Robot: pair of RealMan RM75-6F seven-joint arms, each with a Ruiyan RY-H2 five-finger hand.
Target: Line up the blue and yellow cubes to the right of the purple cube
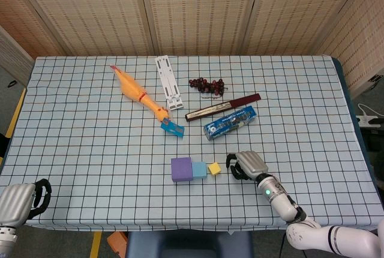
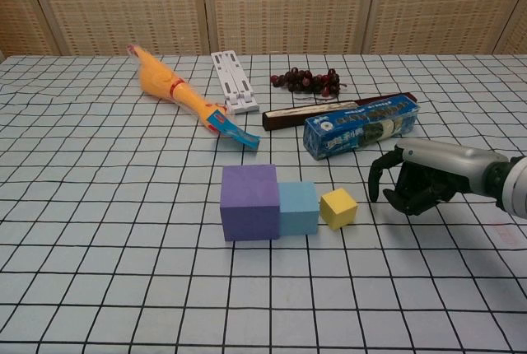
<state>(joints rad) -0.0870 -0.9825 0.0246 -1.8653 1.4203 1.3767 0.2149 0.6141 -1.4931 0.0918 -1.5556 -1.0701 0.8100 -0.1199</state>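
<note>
The large purple cube (image 2: 249,202) is sitting near the front of the checked-cloth worktop (image 2: 99,206), and the smaller light-blue cube (image 2: 298,207) is sitting flush against its right face. Just to the right of that, the small yellow cube (image 2: 338,208) is resting on the cloth, turned slightly askew, its near corner just beside the blue one; whether the two are touching cannot be told. In the head view the three are forming a row: purple (image 1: 181,169), blue (image 1: 199,169), yellow (image 1: 214,168).

The right hand (image 2: 416,185) is hovering low over the cloth to the right of the yellow cube, apart from it, with its dark fingers (image 2: 381,174) curled downward, spread from one another and holding nothing. From above, the same hand (image 1: 246,165) is showing a clear gap to the cube. The left hand (image 1: 21,201) is hovering above the front left corner of the worktop, its fingers curled in on nothing.

Behind the cubes, a blue rectangular printed box (image 2: 360,127) is lying at an angle, with a dark brown flat bar (image 2: 298,114) just behind it. Farther back, a bunch of dark red grapes (image 2: 306,81), a white folding stand (image 2: 231,82) and an orange rubber chicken (image 2: 171,89) are lying, with a small blue piece (image 2: 236,133) lying at the chicken's head end.
</note>
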